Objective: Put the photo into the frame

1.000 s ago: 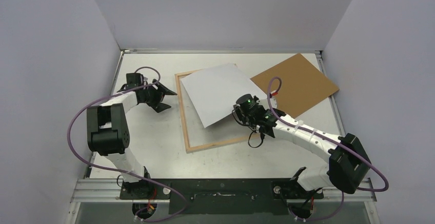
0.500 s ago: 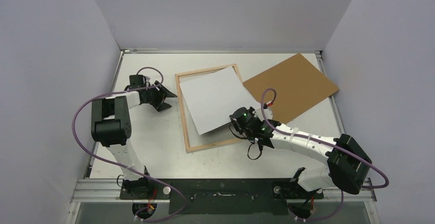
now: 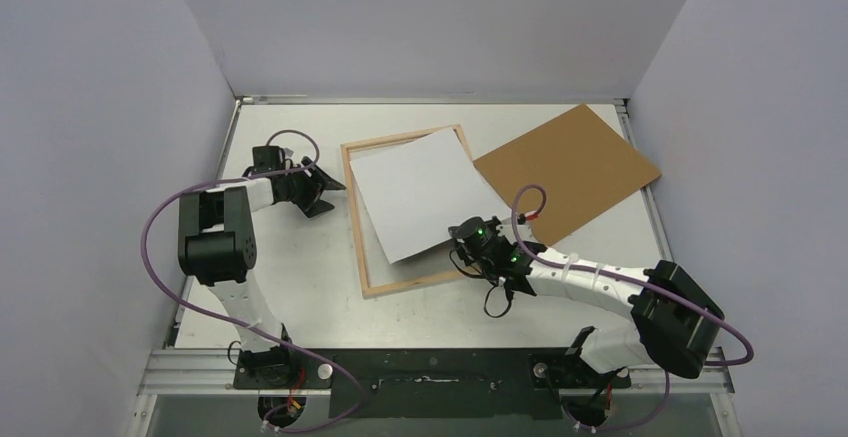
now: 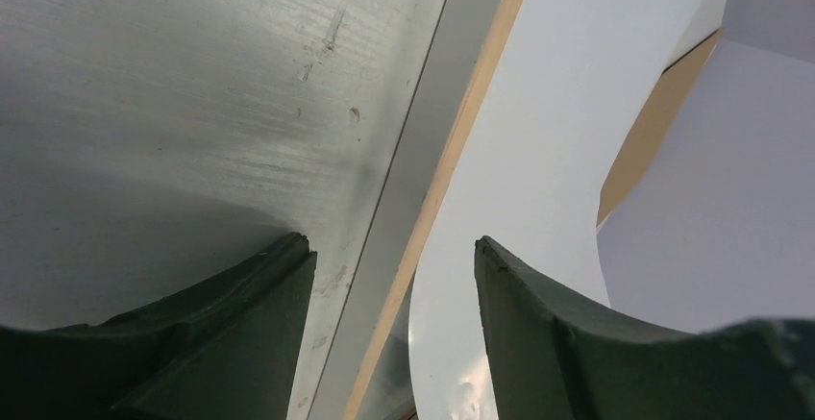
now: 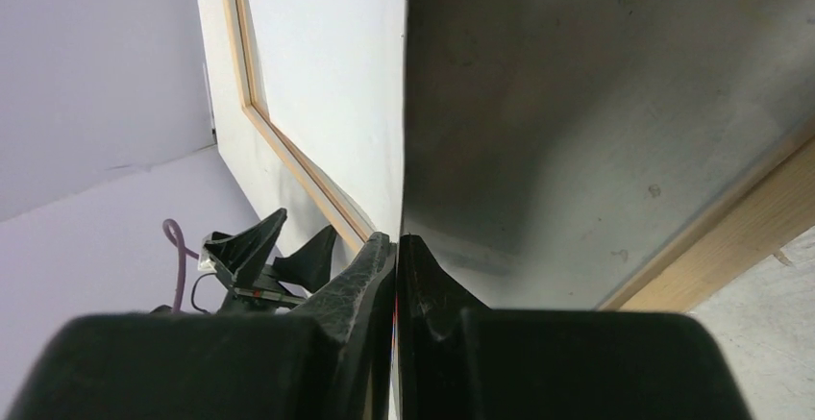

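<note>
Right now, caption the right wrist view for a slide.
Right gripper pinches the photo edge-on over the wooden frame.

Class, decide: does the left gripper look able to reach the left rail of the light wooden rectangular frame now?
Probably yes: the open left gripper sits right beside the frame, nothing lying between.

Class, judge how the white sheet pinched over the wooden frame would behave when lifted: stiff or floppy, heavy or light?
Probably floppy: the thin white paper photo bows in the left wrist view. Likely light: the right gripper holds it by one edge. Unsupported, it may sag onto the light wooden frame.
</note>
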Controlling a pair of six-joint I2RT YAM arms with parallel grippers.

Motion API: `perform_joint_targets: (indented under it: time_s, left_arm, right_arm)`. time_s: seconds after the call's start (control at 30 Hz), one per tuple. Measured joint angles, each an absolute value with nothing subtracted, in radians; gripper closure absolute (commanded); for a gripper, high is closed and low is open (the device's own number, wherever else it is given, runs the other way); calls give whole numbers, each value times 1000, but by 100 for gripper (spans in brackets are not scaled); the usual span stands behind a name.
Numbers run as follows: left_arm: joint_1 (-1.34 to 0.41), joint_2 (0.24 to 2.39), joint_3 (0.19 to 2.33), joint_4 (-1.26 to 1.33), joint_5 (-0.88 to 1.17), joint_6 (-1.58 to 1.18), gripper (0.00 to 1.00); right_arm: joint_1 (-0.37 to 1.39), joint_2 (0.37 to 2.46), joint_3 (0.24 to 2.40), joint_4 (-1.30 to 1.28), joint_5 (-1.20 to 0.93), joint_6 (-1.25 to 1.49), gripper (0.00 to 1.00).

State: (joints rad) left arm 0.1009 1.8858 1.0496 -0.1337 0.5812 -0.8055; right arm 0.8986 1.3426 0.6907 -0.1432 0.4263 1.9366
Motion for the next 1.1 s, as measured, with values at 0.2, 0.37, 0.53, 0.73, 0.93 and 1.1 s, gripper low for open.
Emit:
perform_joint_targets:
  time_s: [0.2,0.37,0.53,0.73,0.93,1.1]
  left_arm:
    - [94,1907,1050,-103,607,-823,40]
    - [80,1914,1050,-82,614,-833,39]
    - [76,1917,1050,-75,617,-835,39]
    - [76,1919,1050,-70,622,-835,39]
    - [76,1923,1050,-64,627,-836,38]
    - [76,1925,1050,-56,633,-839,39]
  right_arm:
    - [919,1350,673,-120,426,2022,97]
    - [931,1350,663,-122,419,2060,96]
    - [931,1343,659,-144,419,2074,95]
    - [946,1333,657,-149,419,2081,94]
    - [973,1318,657,-180,433,2082,94]
    - [977,1315,657,-178,461,2082,94]
